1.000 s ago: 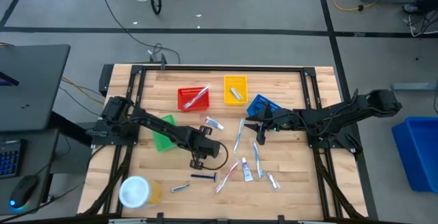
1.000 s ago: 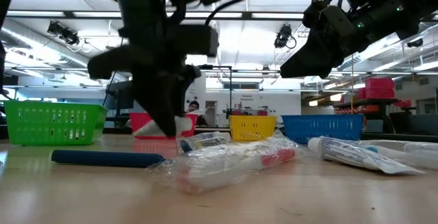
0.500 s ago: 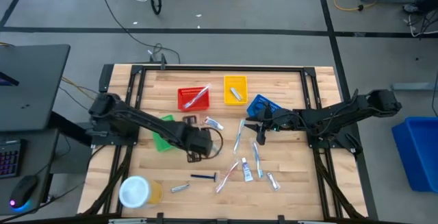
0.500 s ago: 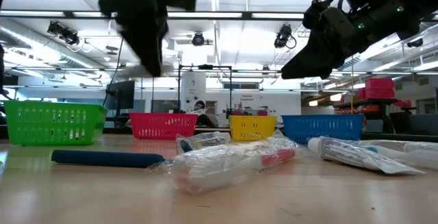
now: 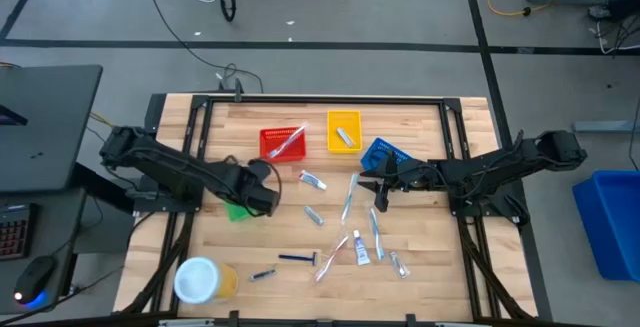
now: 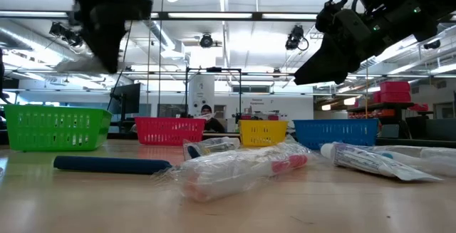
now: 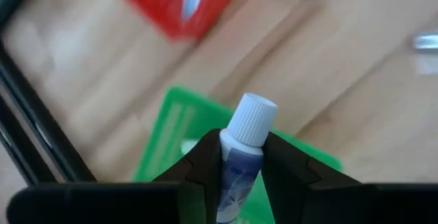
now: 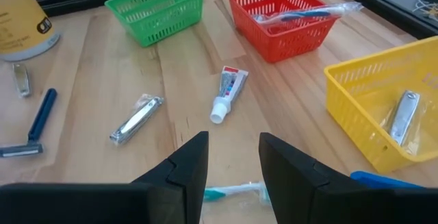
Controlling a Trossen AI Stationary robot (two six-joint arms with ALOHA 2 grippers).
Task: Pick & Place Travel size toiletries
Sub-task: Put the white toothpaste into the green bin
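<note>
Your left gripper (image 7: 241,157) hangs above the green basket (image 5: 237,207) at the left of the table (image 5: 420,267), its fingers clamped on a small white-capped tube (image 7: 244,142) with a blue-printed body, cap pointing away from the wrist. The step in hand looks like the carry to a basket, with the drop not yet made; the green basket lies directly below in the left wrist view, so your next move is probably to lower a little over its middle and let the fingers part so that the tube falls inside the walls and not on the rim. To the right of it, at the far side, the red basket (image 5: 283,143) holds a wrapped toothbrush (image 8: 308,14) and the yellow basket (image 5: 343,132) a silvery item (image 8: 401,114). The rest of the toiletries lie loose on the wood: a small toothpaste tube (image 5: 312,180) and a silver nail clipper near the middle, a dark-handled razor (image 5: 297,259) and a small silver piece (image 5: 263,274) at the near edge beside the white-lidded jar (image 5: 200,280), then a scatter of toothbrushes and tubes (image 5: 362,237) right of centre. Farther right, your right gripper (image 8: 233,166) waits above the table next to the blue basket (image 5: 385,155), fingers apart and holding nothing.
</note>
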